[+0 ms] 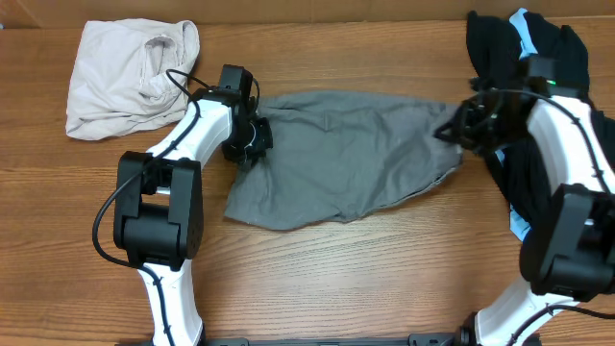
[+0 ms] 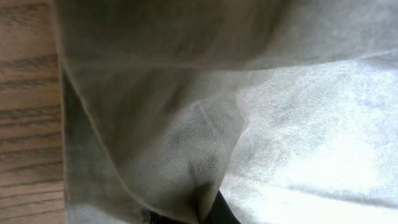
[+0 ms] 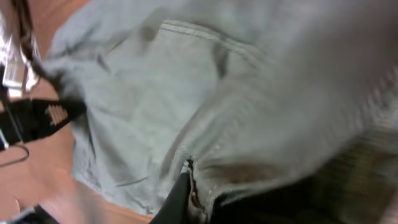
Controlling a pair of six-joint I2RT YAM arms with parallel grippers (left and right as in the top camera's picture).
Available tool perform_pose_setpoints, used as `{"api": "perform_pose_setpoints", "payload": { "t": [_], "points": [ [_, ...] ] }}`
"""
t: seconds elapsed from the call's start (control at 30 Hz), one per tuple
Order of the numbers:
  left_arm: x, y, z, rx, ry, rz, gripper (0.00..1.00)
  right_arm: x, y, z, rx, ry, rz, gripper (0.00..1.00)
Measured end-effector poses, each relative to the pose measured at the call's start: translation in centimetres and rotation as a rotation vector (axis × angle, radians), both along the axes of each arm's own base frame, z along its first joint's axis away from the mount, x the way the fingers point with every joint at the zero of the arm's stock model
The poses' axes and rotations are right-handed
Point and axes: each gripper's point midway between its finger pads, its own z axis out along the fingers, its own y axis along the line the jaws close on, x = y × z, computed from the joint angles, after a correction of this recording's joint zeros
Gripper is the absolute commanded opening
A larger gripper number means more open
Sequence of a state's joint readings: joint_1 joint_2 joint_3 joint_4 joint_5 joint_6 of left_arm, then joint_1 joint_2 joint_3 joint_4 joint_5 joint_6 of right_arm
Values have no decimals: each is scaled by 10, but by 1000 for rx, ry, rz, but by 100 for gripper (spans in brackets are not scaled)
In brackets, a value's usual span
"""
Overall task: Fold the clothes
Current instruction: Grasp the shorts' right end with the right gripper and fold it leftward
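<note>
The shorts [image 1: 346, 159] lay mid-worktop [image 1: 317, 279], long axis running left to right between the arms. The left claw [image 1: 252, 139] was clamped on the left end and the right claw [image 1: 459, 130] on the right end. A fold would probably carry one end along that axis toward the other.

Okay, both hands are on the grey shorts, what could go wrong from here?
The left hand and right hand pinch only the edges of the wrinkled medium-grey cotton shorts, so the fabric might slip out when lifted. The right arm sits over the black and light-blue garment pile and could drag it.
</note>
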State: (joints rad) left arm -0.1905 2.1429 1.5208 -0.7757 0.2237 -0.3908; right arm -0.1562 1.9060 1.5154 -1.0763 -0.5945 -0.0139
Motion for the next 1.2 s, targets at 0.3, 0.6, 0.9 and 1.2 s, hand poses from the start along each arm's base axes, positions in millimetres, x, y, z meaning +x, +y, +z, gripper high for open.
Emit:
{"api": "perform_pose_setpoints", "payload": {
  "t": [0.3, 0.6, 0.9, 1.2],
  "points": [
    [1, 0, 0, -1, -2, 1, 4, 15, 84, 28, 1, -112, 148, 4],
    [1, 0, 0, -1, -1, 3, 4, 9, 187, 38, 1, -215, 276, 4],
    [1, 0, 0, -2, -4, 3, 4, -17, 281, 53, 35, -322, 376, 4],
    [1, -1, 0, -7, -2, 7, 39, -18, 311, 60, 4, -401, 337, 4]
  ]
}}
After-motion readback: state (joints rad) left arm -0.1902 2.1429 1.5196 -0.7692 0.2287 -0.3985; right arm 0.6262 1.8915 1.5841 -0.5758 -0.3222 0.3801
